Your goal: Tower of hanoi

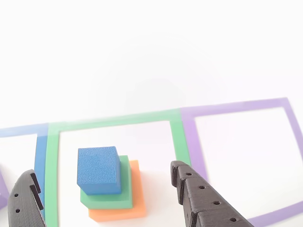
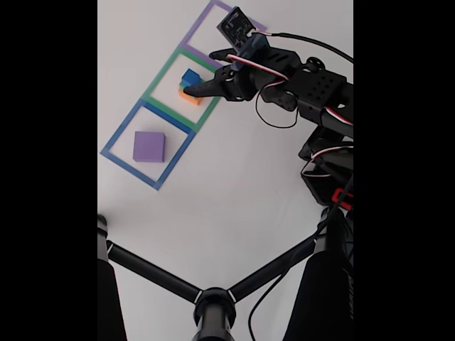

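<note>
Jaws spread, gripper [image 1: 104, 189] straddling blue cube [image 1: 98, 170] atop green [image 1: 124, 191] and orange [image 1: 137, 203] inside green outline [image 1: 113, 120]; likely next: descend, pinch cube, lift.

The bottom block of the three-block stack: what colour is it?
Orange: the bottom block lies under green and blue blocks, clearest in the other view.

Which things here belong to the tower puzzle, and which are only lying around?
Job: blue cube, green block, orange block, purple slab, open pincer.
Not the job: tape outlines, black tripod, cables.
</note>
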